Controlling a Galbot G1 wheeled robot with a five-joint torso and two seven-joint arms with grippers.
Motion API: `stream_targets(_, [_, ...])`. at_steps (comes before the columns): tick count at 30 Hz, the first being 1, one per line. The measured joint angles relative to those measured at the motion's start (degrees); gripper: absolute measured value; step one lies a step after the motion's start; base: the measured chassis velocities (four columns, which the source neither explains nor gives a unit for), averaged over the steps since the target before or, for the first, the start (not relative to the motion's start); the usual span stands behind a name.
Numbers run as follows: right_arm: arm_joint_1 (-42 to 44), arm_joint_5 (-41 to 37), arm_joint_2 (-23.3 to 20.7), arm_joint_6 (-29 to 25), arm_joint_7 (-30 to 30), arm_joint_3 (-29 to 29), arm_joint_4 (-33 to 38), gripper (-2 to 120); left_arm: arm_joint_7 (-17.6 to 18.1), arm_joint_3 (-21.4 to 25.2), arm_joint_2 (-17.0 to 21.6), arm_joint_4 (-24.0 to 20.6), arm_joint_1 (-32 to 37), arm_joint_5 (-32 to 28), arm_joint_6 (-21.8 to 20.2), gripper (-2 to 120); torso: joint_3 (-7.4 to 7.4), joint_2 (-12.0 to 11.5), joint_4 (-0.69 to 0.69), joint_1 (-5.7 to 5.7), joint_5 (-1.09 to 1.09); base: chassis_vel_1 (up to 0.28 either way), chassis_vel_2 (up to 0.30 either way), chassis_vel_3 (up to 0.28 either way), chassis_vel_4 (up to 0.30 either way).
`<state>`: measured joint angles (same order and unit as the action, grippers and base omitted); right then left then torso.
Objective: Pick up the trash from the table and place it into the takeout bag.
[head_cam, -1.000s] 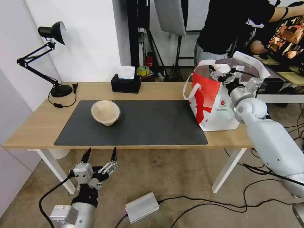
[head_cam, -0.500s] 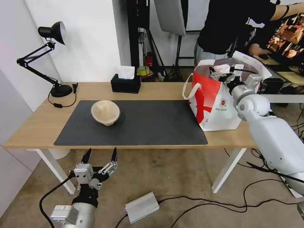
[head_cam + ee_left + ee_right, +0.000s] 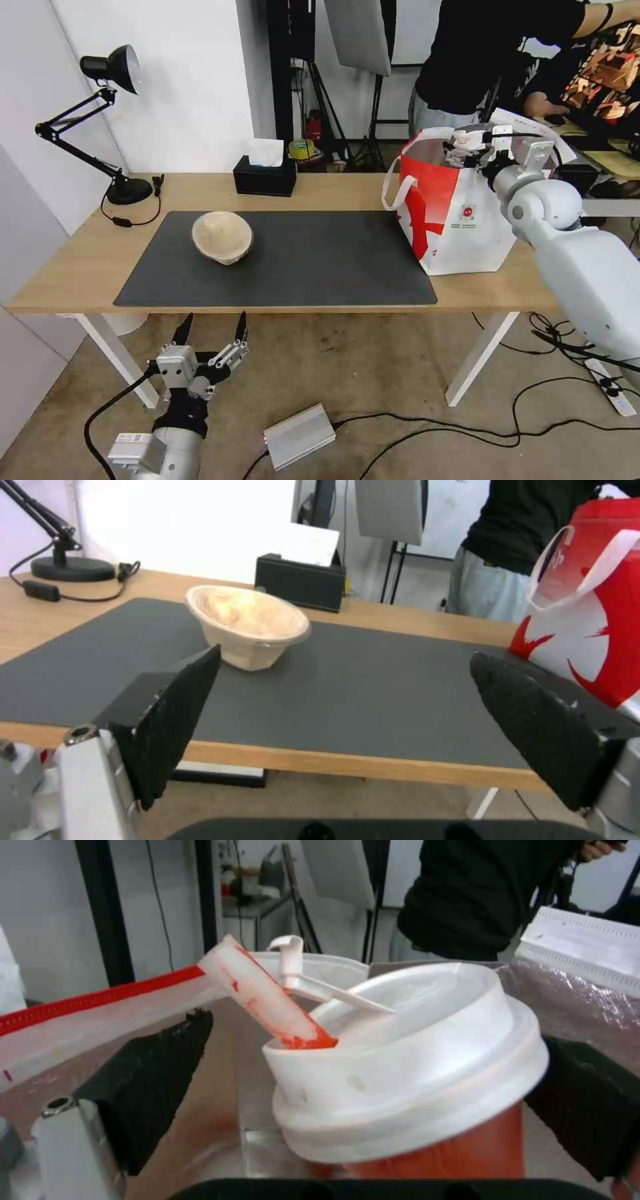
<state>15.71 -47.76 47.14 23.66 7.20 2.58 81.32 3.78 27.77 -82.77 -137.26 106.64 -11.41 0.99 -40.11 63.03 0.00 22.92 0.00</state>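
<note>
Right arm has shifted right and up since a second ago, and the bag's top has shifted with it. Table [image 3: 320, 193] carries the grey mat [image 3: 320, 260]. Takeout bag [image 3: 460, 227] stands at the table's right end. Beige bowl [image 3: 222, 237] sits on the mat's left part. Right gripper [image 3: 475, 145] over the bag's open mouth, open around the red cup [image 3: 427, 1090]. Left gripper [image 3: 210, 333] is in front of the table's front edge, fingers spread, holding nothing.

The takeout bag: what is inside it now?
Inside the takeout bag, the right gripper has a red cup with white lid between its fingers. The bag's bottom is covered, so other contents cannot be seen.
</note>
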Motion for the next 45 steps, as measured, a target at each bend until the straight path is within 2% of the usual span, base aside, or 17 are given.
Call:
stream_targets(11, [-5.3, -2.9, -1.2, 10.2, 3.6, -3.2, 0.6, 100, 0.0, -0.2, -0.1, 0.2, -0.1, 0.0, 0.1, 100, 0.0, 0.0, 0.0, 0.0, -0.01, 0.0, 0.0, 0.0, 0.0])
stream_targets(21, [-8.7, -2.9, -1.3, 16.9, 4.7, -5.3, -0.6, 100, -0.1, -0.3, 0.1, 0.3, -0.1, 0.0, 0.1, 100, 0.0, 0.0, 0.0, 0.0, -0.01, 0.0, 0.0, 0.0, 0.0])
stream_targets(41, [-11.9, -2.1, -0.3, 18.0, 3.7, -8.1, -3.8, 100, -0.1, -0.2, 0.7, 0.2, -0.2, -0.2, 0.1, 100, 0.0, 0.0, 0.0, 0.0, 0.0, 0.0, 0.0, 0.0, 0.0])
stream_targets(45, [-14.9, -0.5, -0.3, 17.9, 2.9, -12.0, -5.3, 100, -0.1, -0.4, 1.0, 0.2, -0.1, -0.2, 0.1, 100, 0.0, 0.0, 0.0, 0.0, 0.01, 0.0, 0.0, 0.0, 0.0])
